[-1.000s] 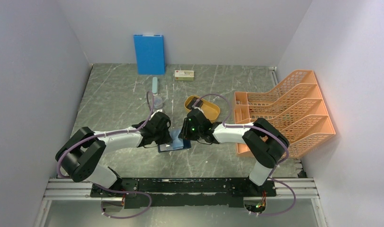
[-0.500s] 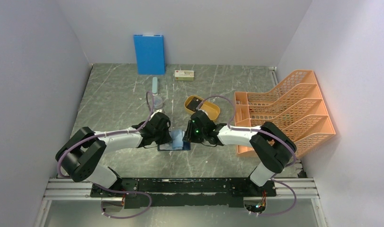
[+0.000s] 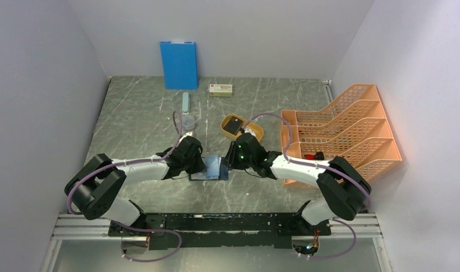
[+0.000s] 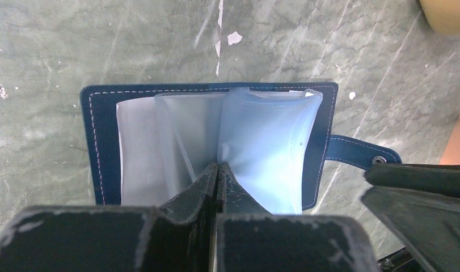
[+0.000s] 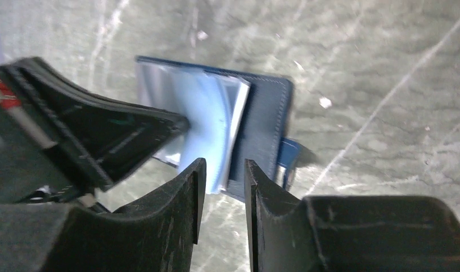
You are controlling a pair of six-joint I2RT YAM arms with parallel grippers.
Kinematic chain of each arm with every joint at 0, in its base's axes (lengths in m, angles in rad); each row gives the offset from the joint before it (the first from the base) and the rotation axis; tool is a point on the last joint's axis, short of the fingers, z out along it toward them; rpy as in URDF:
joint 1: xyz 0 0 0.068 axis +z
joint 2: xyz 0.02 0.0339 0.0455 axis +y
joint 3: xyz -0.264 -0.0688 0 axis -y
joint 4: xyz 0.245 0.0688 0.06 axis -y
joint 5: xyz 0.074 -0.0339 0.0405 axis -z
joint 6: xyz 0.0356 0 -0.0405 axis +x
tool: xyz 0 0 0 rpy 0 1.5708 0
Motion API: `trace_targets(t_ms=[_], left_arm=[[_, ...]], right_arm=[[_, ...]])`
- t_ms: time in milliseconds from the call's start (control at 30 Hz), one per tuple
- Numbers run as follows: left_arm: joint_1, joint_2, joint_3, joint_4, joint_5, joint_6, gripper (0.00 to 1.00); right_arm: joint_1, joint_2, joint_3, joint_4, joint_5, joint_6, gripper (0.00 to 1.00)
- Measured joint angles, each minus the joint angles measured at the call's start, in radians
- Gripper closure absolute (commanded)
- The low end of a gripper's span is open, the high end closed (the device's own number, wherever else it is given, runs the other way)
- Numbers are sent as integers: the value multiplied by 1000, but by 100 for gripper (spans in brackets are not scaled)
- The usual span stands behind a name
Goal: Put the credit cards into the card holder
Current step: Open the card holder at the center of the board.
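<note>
The card holder [image 3: 215, 171] lies open on the marble table between my two grippers, navy cover [image 4: 98, 141] down, with clear plastic sleeves [image 4: 273, 141] fanned upward. Its snap tab [image 4: 361, 154] points right. My left gripper [image 4: 218, 166] is shut, its tips pinching a raised sleeve around the holder's middle. My right gripper [image 5: 222, 162] hovers open at the holder's [image 5: 267, 110] right edge, with nothing between its fingers. The left gripper's black body [image 5: 102, 130] shows beside it. I see no credit cards in either gripper.
A yellow oval tray [image 3: 253, 133] behind the right gripper holds a dark flat thing [image 3: 235, 124]. An orange file rack [image 3: 344, 133] stands at the right. A blue board [image 3: 179, 65] leans on the back wall, with a small box [image 3: 220, 89] and a pale bar [image 3: 185, 102] nearby.
My left gripper closed on the sleeve, which now stands lifted. My right gripper drew back to the right, away from the holder, and its arm swung outward.
</note>
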Motion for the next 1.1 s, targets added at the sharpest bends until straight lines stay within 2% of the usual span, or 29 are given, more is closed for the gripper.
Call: trace_targets(t_ms=[167,500,1100], left_arm=[[0,-4,-14,27,8,-1,95],[0,-3,-31,66,13,-3,95],[0,7,-34,95,20,-5,95]], right_arm=[[-3,-14,43,28,0,-16,75],[-27,139,137,56,-62,-24,86],[-52,273,195,38,-82,-21,91]])
